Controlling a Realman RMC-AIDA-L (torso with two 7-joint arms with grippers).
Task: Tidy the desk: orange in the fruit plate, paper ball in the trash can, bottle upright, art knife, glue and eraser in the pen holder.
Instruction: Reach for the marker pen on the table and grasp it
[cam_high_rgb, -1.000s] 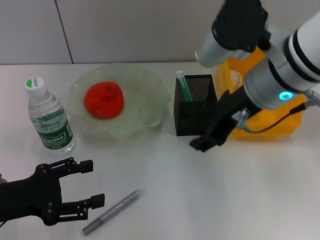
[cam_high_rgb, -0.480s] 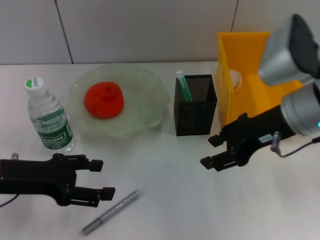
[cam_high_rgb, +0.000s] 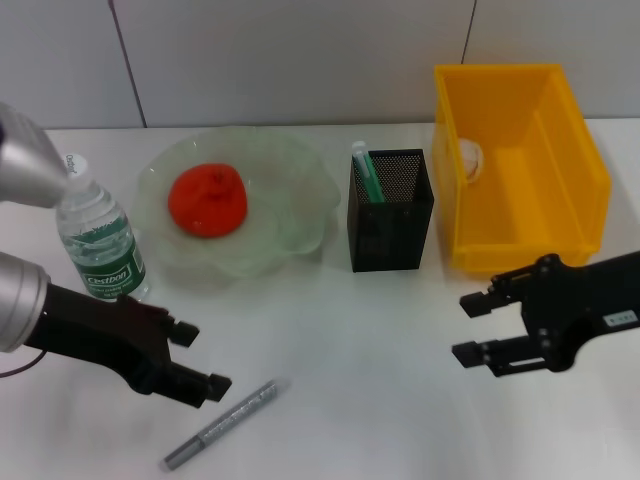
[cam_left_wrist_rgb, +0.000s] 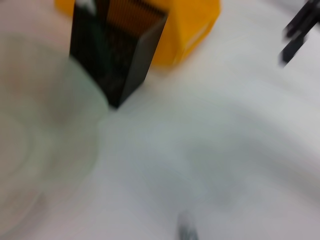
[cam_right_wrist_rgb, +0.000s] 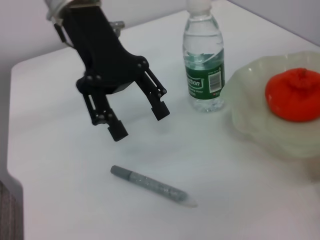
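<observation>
The silver-grey glue (cam_high_rgb: 220, 425) lies on the white desk (cam_high_rgb: 350, 400) near the front. My left gripper (cam_high_rgb: 203, 358) hangs open just above and left of it; the right wrist view shows the same left gripper (cam_right_wrist_rgb: 140, 123) over the glue (cam_right_wrist_rgb: 152, 186). My right gripper (cam_high_rgb: 465, 328) is open and empty in front of the yellow trash can (cam_high_rgb: 520, 165), which holds the paper ball (cam_high_rgb: 470, 157). The orange (cam_high_rgb: 207, 200) sits in the fruit plate (cam_high_rgb: 300, 235). The bottle (cam_high_rgb: 95, 235) stands upright. The art knife (cam_high_rgb: 366, 172) stands in the pen holder (cam_high_rgb: 392, 210). The eraser is out of view.
The left wrist view is blurred; it shows the pen holder (cam_left_wrist_rgb: 117, 55), the trash can (cam_left_wrist_rgb: 185, 25) and the fruit plate (cam_left_wrist_rgb: 50, 150). A grey panelled wall (cam_high_rgb: 300, 60) rises behind the desk.
My right arm has pulled back from the pen holder and trash can to the front right. My left gripper has slid right, closer to the glue.
</observation>
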